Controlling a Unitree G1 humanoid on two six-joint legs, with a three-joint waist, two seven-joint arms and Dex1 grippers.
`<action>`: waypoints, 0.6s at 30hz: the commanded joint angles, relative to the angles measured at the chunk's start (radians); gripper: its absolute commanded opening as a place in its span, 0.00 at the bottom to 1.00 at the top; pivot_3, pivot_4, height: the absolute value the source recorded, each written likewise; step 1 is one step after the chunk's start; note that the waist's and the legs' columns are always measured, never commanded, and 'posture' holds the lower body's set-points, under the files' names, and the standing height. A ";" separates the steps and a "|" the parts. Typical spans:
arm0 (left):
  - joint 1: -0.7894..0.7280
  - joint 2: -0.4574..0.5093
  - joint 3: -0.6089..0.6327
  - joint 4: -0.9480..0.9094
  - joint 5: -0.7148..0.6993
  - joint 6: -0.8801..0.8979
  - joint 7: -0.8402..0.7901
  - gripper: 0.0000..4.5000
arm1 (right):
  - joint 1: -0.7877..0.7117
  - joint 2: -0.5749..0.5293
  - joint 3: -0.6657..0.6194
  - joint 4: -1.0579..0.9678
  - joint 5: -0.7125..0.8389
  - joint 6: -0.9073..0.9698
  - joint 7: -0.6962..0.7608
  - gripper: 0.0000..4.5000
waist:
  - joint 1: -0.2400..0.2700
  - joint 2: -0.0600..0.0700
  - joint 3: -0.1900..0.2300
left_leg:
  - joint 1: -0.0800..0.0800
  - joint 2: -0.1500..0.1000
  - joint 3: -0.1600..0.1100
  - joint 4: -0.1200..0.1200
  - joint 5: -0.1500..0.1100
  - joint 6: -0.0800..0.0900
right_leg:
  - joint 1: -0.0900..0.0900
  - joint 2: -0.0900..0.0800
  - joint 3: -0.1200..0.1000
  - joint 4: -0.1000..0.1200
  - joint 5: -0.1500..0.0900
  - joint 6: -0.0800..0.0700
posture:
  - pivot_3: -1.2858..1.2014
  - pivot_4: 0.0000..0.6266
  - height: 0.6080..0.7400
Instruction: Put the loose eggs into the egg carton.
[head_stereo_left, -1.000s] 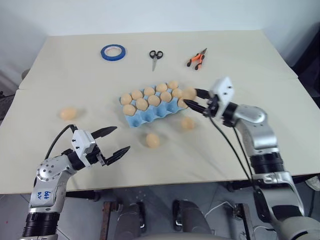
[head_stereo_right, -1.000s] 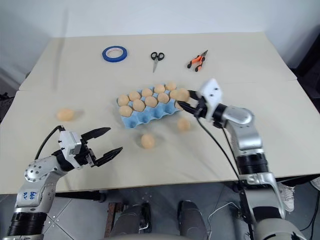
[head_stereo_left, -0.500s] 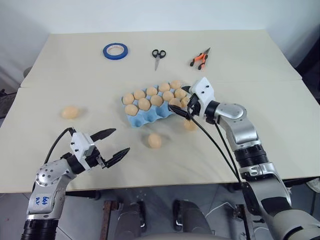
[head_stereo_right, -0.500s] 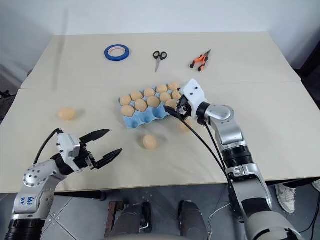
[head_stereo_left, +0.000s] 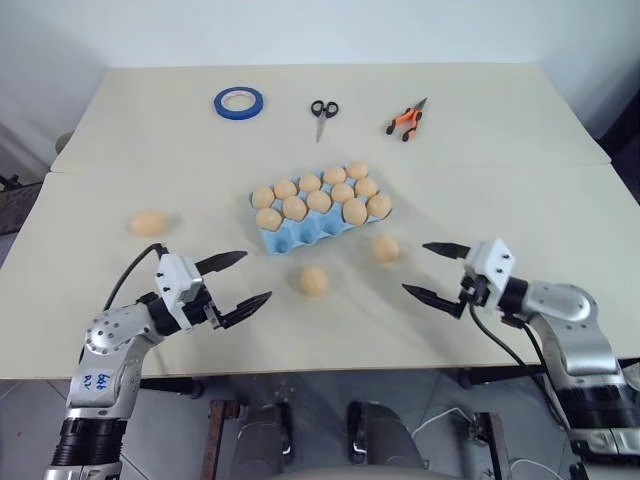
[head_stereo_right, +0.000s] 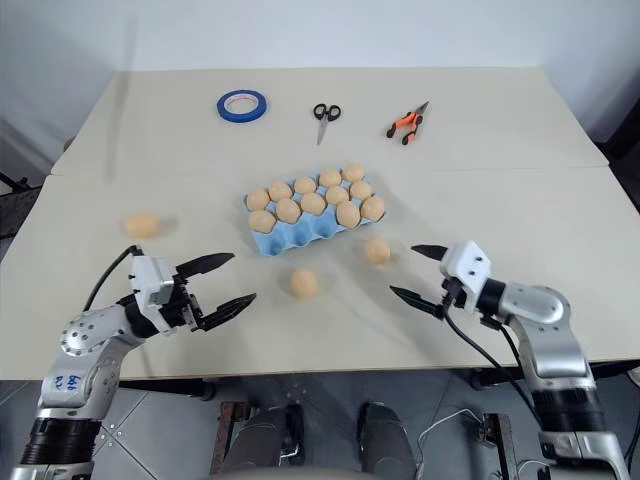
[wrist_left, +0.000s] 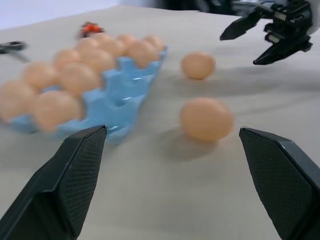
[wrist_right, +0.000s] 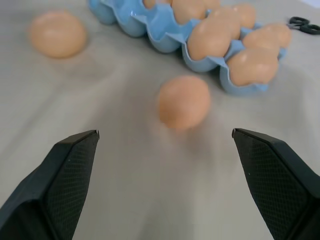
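The light blue egg carton (head_stereo_left: 300, 236) sits mid-table with several tan eggs in its cups. Three loose eggs lie on the table: one (head_stereo_left: 385, 248) just off the carton's near right corner, one (head_stereo_left: 314, 281) in front of the carton, and one (head_stereo_left: 147, 222) far to the left. My left gripper (head_stereo_left: 255, 276) hovers open, left of the front egg, which shows between its fingers in the left wrist view as egg (wrist_left: 206, 119). My right gripper (head_stereo_left: 415, 267) is open and empty, to the right of the corner egg (wrist_right: 183, 102).
At the table's far side lie a blue tape roll (head_stereo_left: 238, 100), black scissors (head_stereo_left: 323, 110) and orange-handled pliers (head_stereo_left: 405, 120). The table's front edge runs just below both grippers.
My right gripper left its egg in the carton's right end, opened, and drew back and down toward the near right. The left gripper has hardly moved.
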 joint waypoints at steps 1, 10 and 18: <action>-0.028 0.012 0.005 0.032 -0.001 -0.011 -0.027 1.00 | 0.083 -0.018 -0.111 -0.016 0.059 -0.052 -0.001 0.99 | -0.001 0.000 0.000 | 0.000 0.000 0.000 0.000 0.000 -0.001 | 0.000 0.000 0.000 0.000 0.000 0.000 | 0.52 0.24 1.00; -0.067 0.045 0.053 0.113 -0.014 -0.021 -0.062 1.00 | 0.161 0.014 -0.164 0.026 0.076 -0.122 -0.022 0.99 | -0.012 0.000 0.000 | 0.000 0.000 0.000 0.000 0.000 -0.001 | 0.000 0.000 0.001 0.001 0.000 0.000 | 0.52 0.24 1.00; -0.053 0.043 0.048 0.103 -0.006 -0.020 -0.085 1.00 | -0.040 0.071 -0.043 0.021 0.080 0.060 -0.085 0.99 | -0.009 0.000 0.000 | 0.000 0.000 -0.003 0.001 0.000 -0.002 | 0.000 -0.001 0.006 0.000 0.000 -0.001 | 0.52 0.24 1.00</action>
